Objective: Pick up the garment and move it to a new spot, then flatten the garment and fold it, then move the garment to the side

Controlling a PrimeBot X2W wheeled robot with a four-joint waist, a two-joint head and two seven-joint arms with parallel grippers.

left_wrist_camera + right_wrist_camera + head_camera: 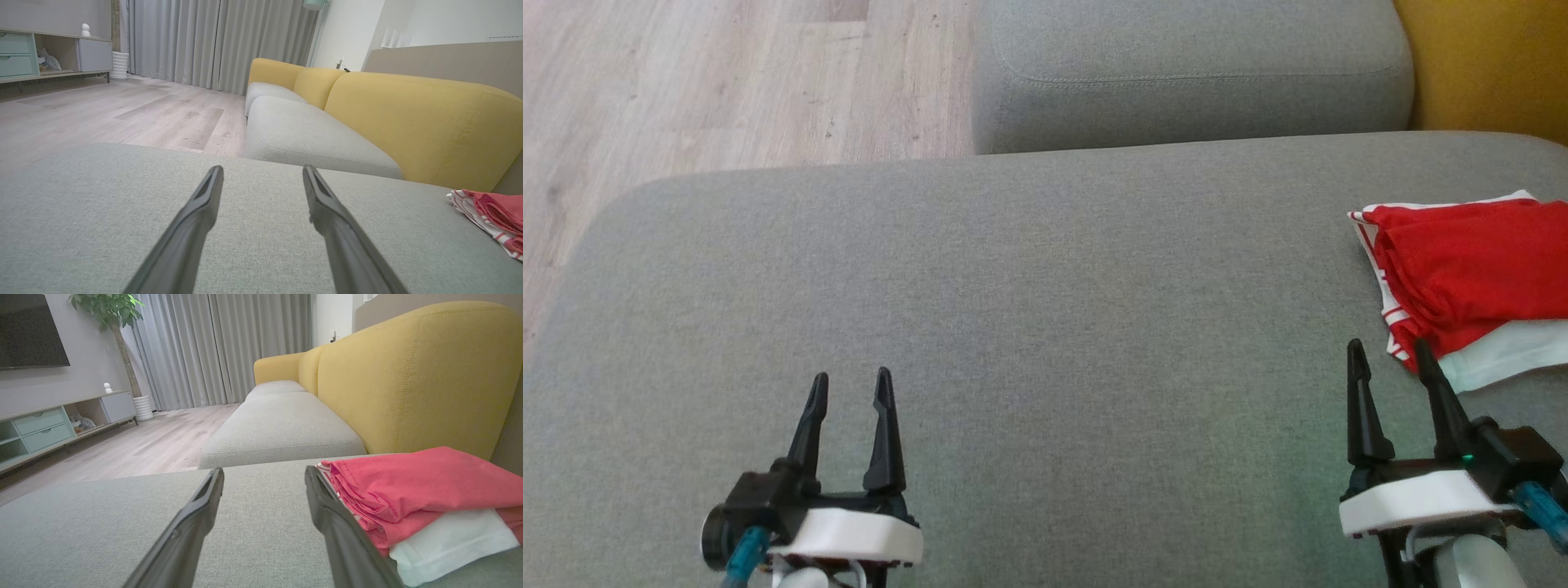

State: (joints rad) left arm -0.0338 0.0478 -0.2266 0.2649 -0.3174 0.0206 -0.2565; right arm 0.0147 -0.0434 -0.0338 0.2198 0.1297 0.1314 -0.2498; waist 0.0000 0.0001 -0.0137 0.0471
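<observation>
The garment is red with white parts and lies folded in a small stack at the right edge of the grey sofa cushion. It also appears at the right of the left wrist view as the garment and large in the right wrist view as the garment. My right gripper is open just left of and below the stack, its right finger close to the cloth edge. Far to the left, my left gripper is open over bare cushion. Nothing sits between either pair of fingers.
A second grey cushion lies beyond a gap at the back. Yellow backrests rise on the right. Wooden floor lies off the cushion's left and far edges. A low cabinet and curtains stand across the room.
</observation>
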